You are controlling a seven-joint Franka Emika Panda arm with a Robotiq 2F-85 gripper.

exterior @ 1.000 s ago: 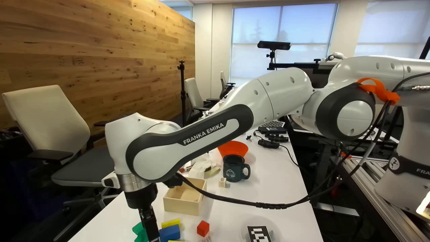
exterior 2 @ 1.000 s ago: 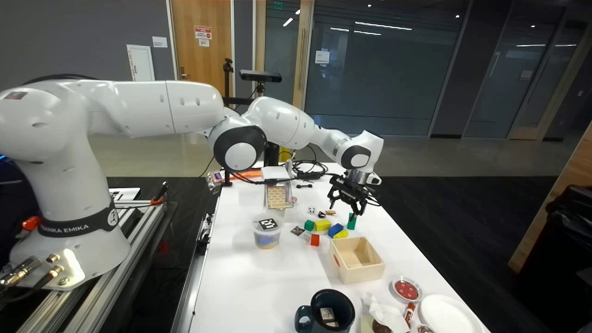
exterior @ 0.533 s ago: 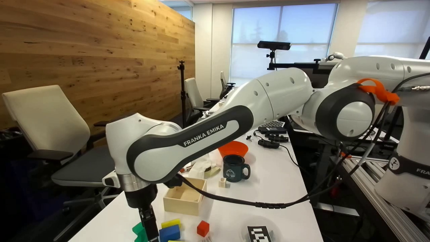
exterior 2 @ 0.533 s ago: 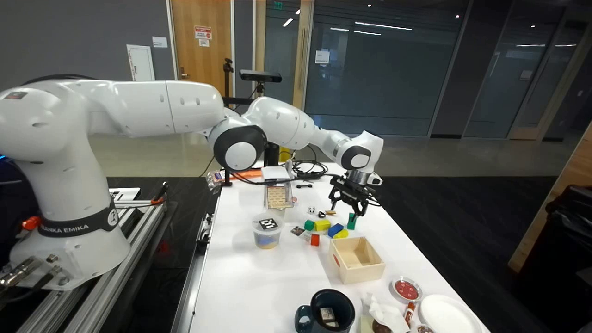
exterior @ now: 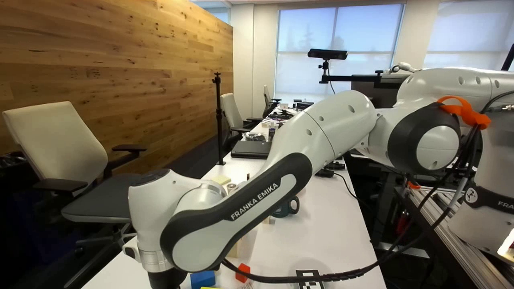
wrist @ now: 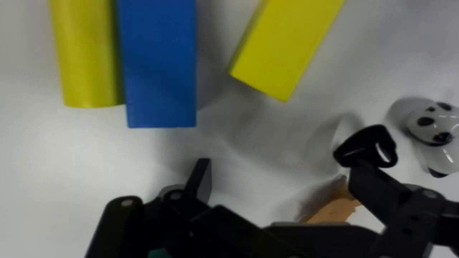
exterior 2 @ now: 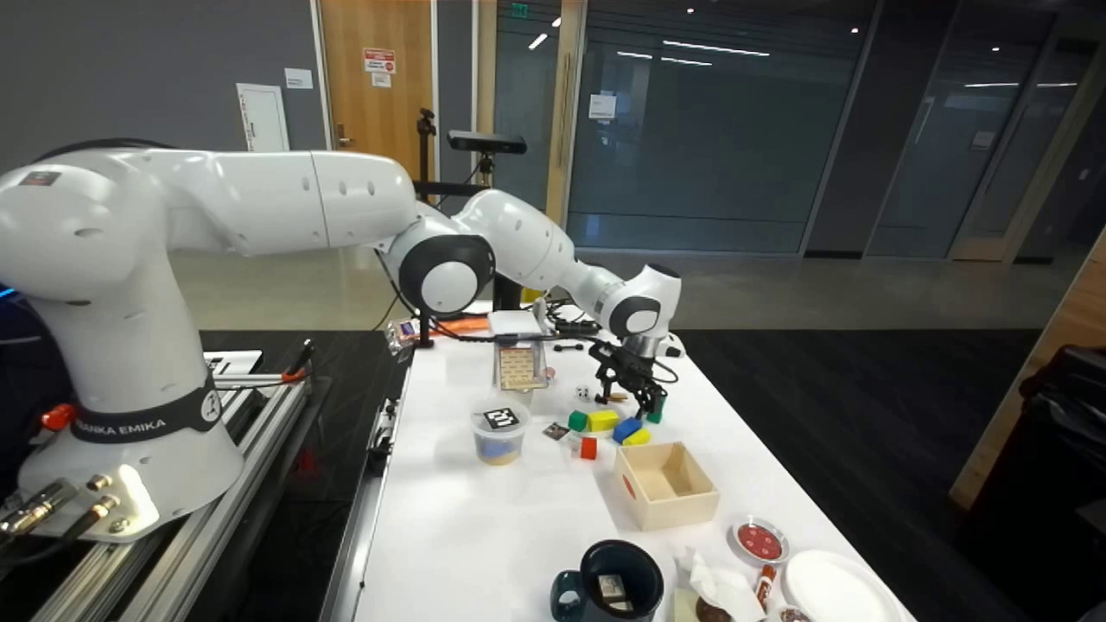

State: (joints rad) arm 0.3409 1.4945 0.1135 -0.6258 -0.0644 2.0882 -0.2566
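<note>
- Hovering low over the tabletop [exterior 2: 467, 540], my gripper [wrist: 285, 179] stands spread, grasping nothing.
- Nearest lie a brown piece [wrist: 333, 212] and a small black object [wrist: 369, 146], toward the tabletop's long edge opposite my base [exterior 2: 130, 484].
- No pickup is done, I judge; the grasp is left, with the blue block [wrist: 159, 68] ungripped nearby.

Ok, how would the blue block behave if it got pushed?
The blue block is likely stiff, judging by its crisp, straight edges. Flat-faced, it would probably slide rather than roll. Pushed sideways, it might nudge the rounded yellow block close alongside.
</note>
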